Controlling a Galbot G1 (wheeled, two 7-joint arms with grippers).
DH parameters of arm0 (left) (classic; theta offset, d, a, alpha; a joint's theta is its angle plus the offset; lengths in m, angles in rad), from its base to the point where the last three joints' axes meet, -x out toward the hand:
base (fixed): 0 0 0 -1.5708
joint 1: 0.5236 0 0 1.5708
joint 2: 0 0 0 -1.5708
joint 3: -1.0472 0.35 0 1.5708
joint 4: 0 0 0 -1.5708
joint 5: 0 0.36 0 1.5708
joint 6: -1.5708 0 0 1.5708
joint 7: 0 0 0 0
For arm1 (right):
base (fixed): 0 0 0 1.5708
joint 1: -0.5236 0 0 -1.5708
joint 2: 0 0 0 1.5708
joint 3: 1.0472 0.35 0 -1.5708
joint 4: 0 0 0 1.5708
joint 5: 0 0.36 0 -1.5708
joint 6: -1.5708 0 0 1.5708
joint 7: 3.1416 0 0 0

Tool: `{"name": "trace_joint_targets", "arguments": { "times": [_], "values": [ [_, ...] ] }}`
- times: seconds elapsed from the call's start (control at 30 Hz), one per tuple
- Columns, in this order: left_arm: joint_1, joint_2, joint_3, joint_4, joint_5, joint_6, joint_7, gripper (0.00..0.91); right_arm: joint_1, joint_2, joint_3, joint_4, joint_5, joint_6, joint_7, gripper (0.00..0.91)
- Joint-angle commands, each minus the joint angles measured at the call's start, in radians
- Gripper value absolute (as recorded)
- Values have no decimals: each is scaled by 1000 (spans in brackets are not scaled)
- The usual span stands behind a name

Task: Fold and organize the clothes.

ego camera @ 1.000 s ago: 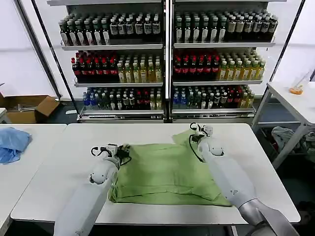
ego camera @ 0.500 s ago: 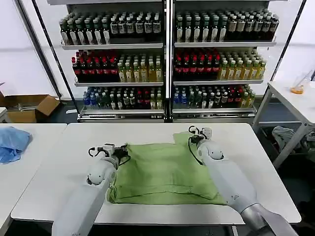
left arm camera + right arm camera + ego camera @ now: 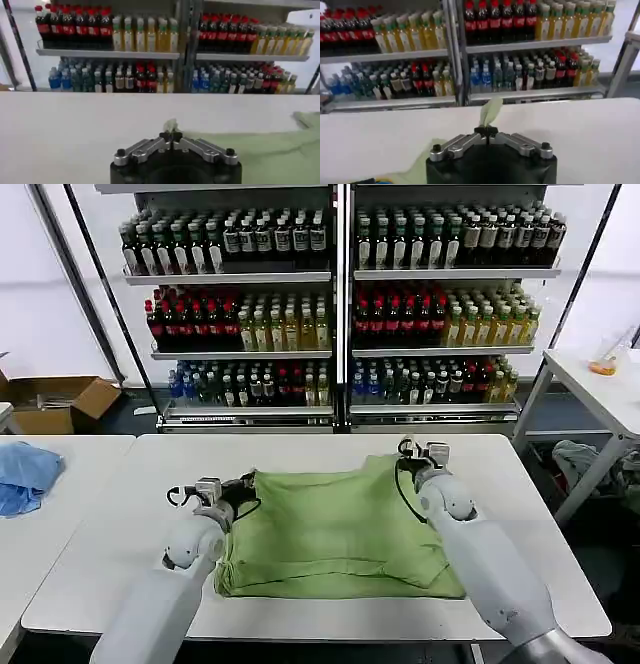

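**Both grippers pinching the far edge of the green shirt**

While I watch through the head camera, the light green shirt (image 3: 335, 534) lies spread in the middle of the white table (image 3: 120, 524), partly folded, with a doubled layer along its near edge. My left gripper (image 3: 243, 484) is at the shirt's far left corner, fingers closed tight on a bit of fabric; the left wrist camera shows a small tuft of green cloth standing between the closed tips (image 3: 171, 134). My right gripper (image 3: 412, 454) is at the far right corner, likewise clamped, and its wrist camera shows a pale green flap rising from the tips (image 3: 485, 131). Shelves of bottles (image 3: 340, 304) stand behind the table. A light blue cloth (image 3: 25, 474) sits on the neighbouring table to the left.
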Motion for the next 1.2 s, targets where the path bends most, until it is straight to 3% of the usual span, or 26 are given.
{"name": "trace_joint_targets", "arguments": {
  "times": [0.03,0.47,0.77,1.03,1.07,1.1,1.13,1.17,1.2],
  "values": [
    [76,26,-21,-127,-24,-6,3,20,-193,-74,83,322,4,-4,11,0],
    [243,71,-67,-269,1,-3,19,20,-503,-173,214,580,1,-1,-1,0],
    [359,63,-88,-332,85,-9,41,20,-658,-128,274,655,-46,-2,3,0],
    [421,61,-109,-349,137,-5,56,30,-683,-105,282,620,-66,-8,34,0],
    [425,59,-110,-349,139,-4,58,71,-680,-101,280,608,-70,-8,45,0],
    [428,58,-111,-349,142,-4,60,423,-679,-100,280,607,-70,-8,45,0],
    [430,55,-110,-350,147,-4,60,907,-671,-94,276,588,-81,-9,48,222],
    [431,52,-108,-349,153,-3,59,907,-666,-91,274,580,-90,-16,48,907],
    [431,52,-106,-348,158,-4,60,907,-663,-89,270,577,-94,-20,49,907]
  ]
}}
